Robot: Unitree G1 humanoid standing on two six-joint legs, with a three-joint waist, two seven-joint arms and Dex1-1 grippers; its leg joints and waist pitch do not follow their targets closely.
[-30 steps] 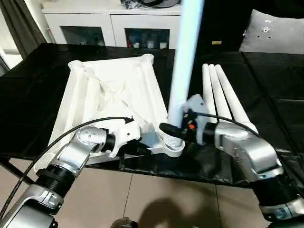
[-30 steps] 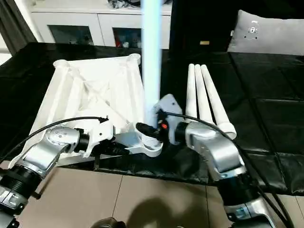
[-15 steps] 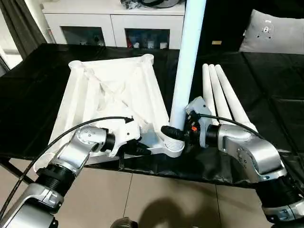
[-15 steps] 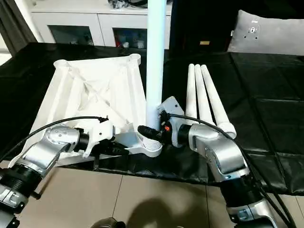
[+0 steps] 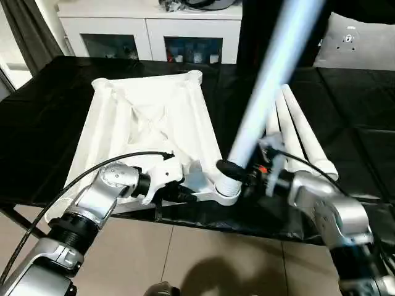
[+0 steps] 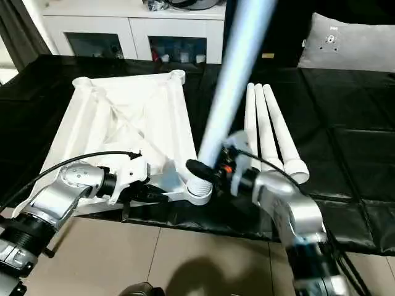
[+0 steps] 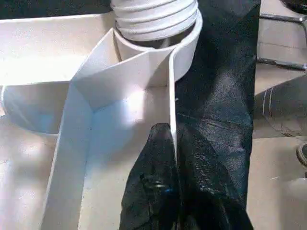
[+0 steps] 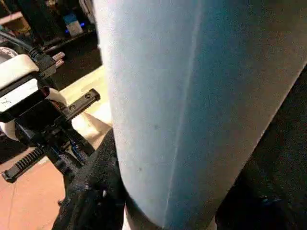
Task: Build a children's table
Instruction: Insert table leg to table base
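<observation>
Starting on your left, the left gripper (image 5: pixel 185 194) is clamped on the near edge wall of the white plastic rectangular tabletop (image 5: pixel 145 120); in the left wrist view its black fingers (image 7: pixel 158 191) pinch a thin upright rib just beside the corner. The tabletop lies upside down on the large black-covered work surface (image 5: pixel 55 86), ribbed underside facing up, with its diagonal ribs crossing at the middle and round sockets at its corners.

At the near right corner, the round corner socket (image 5: pixel 227 191) holds the ridged lower end of the long white tapered tube leg (image 5: pixel 271 80) you are working. That leg is not upright: its long axis tilts up and away to your right, with the top running out of view. The right gripper (image 5: pixel 237 176) is closed around the leg just above the socket, a dark finger (image 8: pixel 96 182) wrapping its side in the right wrist view.

Further right, three more white tube legs (image 5: pixel 296 132) lie flat side by side on the black surface, touching one another, long axes pointing away from you.
</observation>
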